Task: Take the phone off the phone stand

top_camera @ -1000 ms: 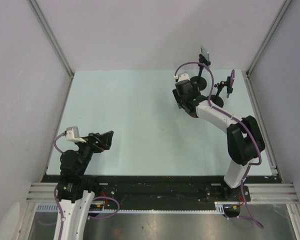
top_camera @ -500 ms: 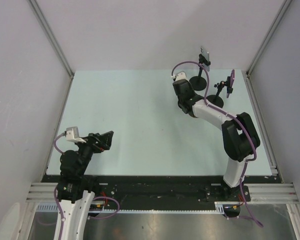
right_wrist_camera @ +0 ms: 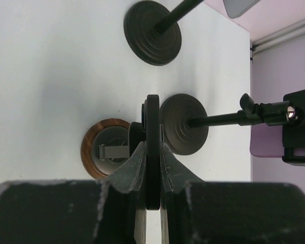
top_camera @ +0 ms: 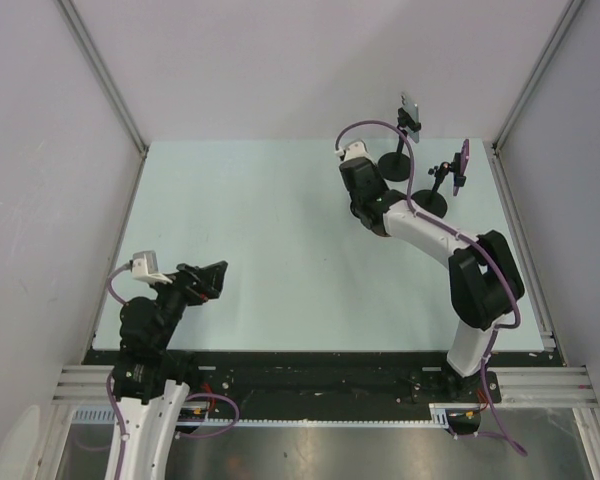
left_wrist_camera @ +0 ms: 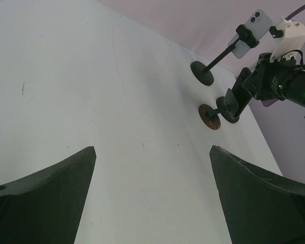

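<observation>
In the right wrist view a thin black phone (right_wrist_camera: 152, 152) stands edge-on against the phone stand (right_wrist_camera: 95, 147), which has a round wood-rimmed base. My right gripper (right_wrist_camera: 152, 146) is shut on the phone, one finger pressed on each flat face. From the top view the right gripper (top_camera: 373, 212) covers the phone and stand. The stand's wooden base (left_wrist_camera: 208, 119) also shows in the left wrist view, under the right arm. My left gripper (left_wrist_camera: 152, 152) hangs open over bare table at the near left (top_camera: 205, 280), holding nothing.
Two other stands with black round bases (right_wrist_camera: 152, 32) (right_wrist_camera: 184, 123) stand close behind the right gripper. One holds a silver phone (top_camera: 410, 108), the other a purple phone (top_camera: 463, 160). Walls enclose the table at the back and on both sides.
My right gripper has closed from open onto the black phone, and the right arm has shifted a little upwards and towards the back. The left arm has not moved.
</observation>
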